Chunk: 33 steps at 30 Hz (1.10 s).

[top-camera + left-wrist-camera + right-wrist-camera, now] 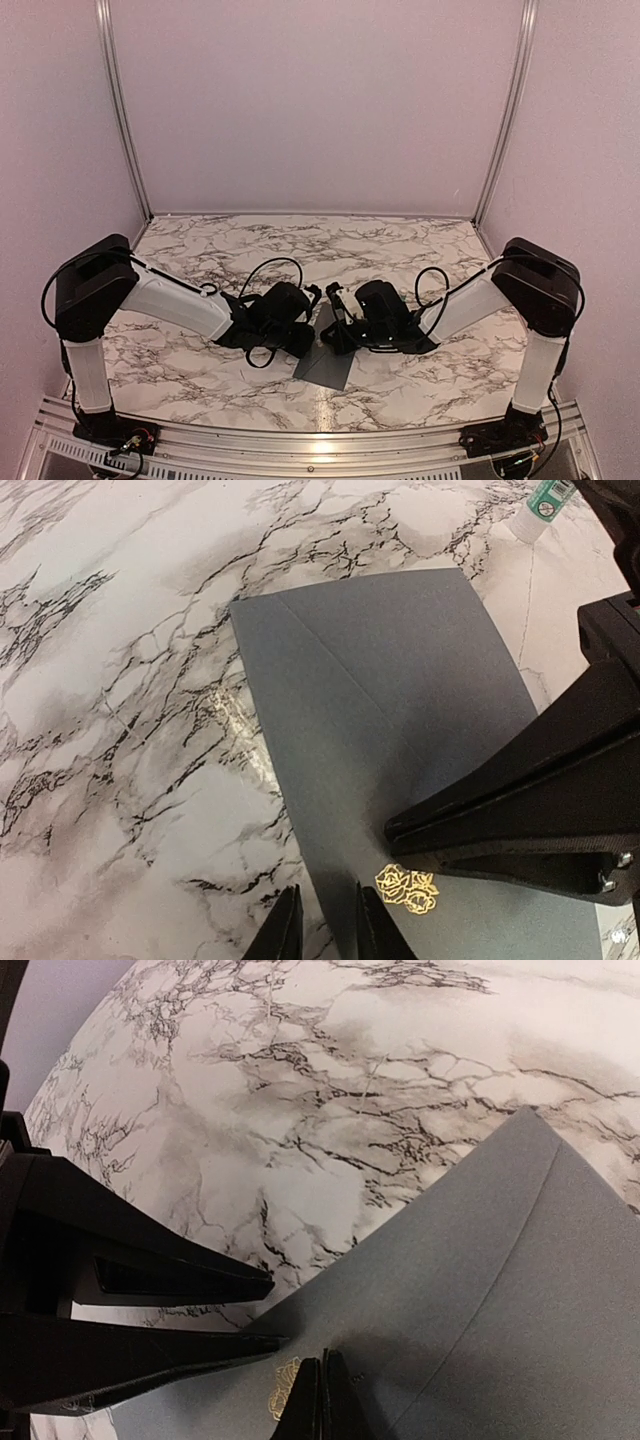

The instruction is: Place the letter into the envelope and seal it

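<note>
Right claw (321, 1400): pinched together, tips on the envelope (400, 710) by its gold rose (407, 888)
Left claw (327, 920): slightly apart, straddling the envelope's edge
Envelope: flat on the desk (120, 730), under both claws

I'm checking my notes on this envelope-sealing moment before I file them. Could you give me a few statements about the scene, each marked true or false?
1. The envelope lies flat on the marble table. True.
2. The right gripper is wide open. False: its fingers are shut together, tips over the envelope.
3. A gold rose mark shows on the envelope's upper face. True.
4. The letter lies on the table beside the envelope. False: no letter shows in any view.
5. The white-and-green tube rests on the envelope. False: it lies on the marble, apart from the envelope.
</note>
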### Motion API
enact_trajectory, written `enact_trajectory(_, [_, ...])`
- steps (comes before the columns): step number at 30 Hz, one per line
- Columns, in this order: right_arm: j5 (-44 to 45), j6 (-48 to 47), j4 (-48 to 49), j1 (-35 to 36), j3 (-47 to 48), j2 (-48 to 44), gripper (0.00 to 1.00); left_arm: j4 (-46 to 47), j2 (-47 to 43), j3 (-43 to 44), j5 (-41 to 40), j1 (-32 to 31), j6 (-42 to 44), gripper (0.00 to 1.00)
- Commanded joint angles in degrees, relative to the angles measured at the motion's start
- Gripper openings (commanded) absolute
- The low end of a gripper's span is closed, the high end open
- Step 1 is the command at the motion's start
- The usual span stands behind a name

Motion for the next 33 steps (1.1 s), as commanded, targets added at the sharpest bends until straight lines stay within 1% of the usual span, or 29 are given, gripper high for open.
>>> enact_trajectory(1, [-0.3, 1.2, 1.2, -0.2, -1.2, 0.4, 0.00, -5.8, -3.8, -1.6, 0.6, -0.3, 1.6, 0.21])
enact_trajectory(3, [-0.4, 1.4, 1.7, -0.2, -1.5, 0.4, 0.00, -4.2, -6.2, -2.7, 3.0, -0.3, 1.8, 0.21])
enact_trajectory(7, [-0.3, 1.5, 1.9, -0.2, -1.7, 0.4, 0.00, 2.9, -9.6, -6.8, 11.4, -0.5, 2.3, 0.21])
enact_trajectory(11, [-0.8, 1.6, 2.0, -0.1, -1.7, 0.1, 0.00, 7.2, -9.7, -8.8, 14.6, -1.0, 2.8, 0.21])
enact_trajectory(17, [-1.0, 1.6, 1.8, 0.0, -2.2, -1.5, 0.00, 11.0, -6.1, -8.8, 15.0, -1.1, 1.3, 0.18])
enact_trajectory(21, [-1.2, 1.7, 1.7, 0.1, -2.6, -2.4, 0.00, 11.3, -3.3, -8.0, 14.1, -1.1, 1.0, 0.17])
enact_trajectory(33, [-1.4, 1.4, 0.5, 0.2, -4.2, -5.3, 0.00, 13.5, -0.6, -11.4, 11.8, -1.8, -0.1, 0.15])
